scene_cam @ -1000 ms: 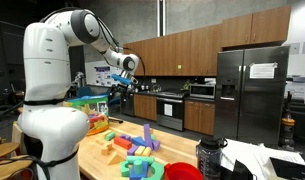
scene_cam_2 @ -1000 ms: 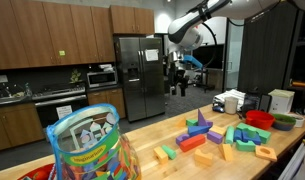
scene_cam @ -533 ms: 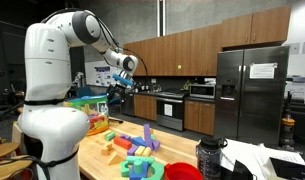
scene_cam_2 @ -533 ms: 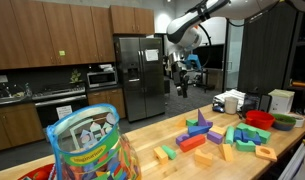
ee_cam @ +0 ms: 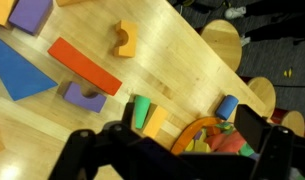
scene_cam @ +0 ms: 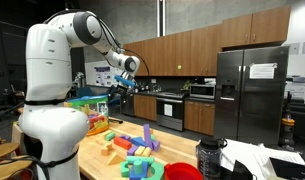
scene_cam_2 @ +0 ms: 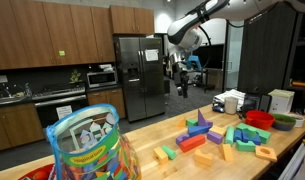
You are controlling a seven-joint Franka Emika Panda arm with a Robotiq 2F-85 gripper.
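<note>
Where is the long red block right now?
On the wooden table, in the wrist view's upper left: the red block lies between the blue triangle and the yellow arch, just above the purple arch.

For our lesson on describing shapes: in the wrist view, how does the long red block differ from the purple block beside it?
The red block is a long plain bar; the purple block is shorter, with a notch in one side. The red block is orange-red, the purple block violet. Both lie flat on the wooden table.
</note>
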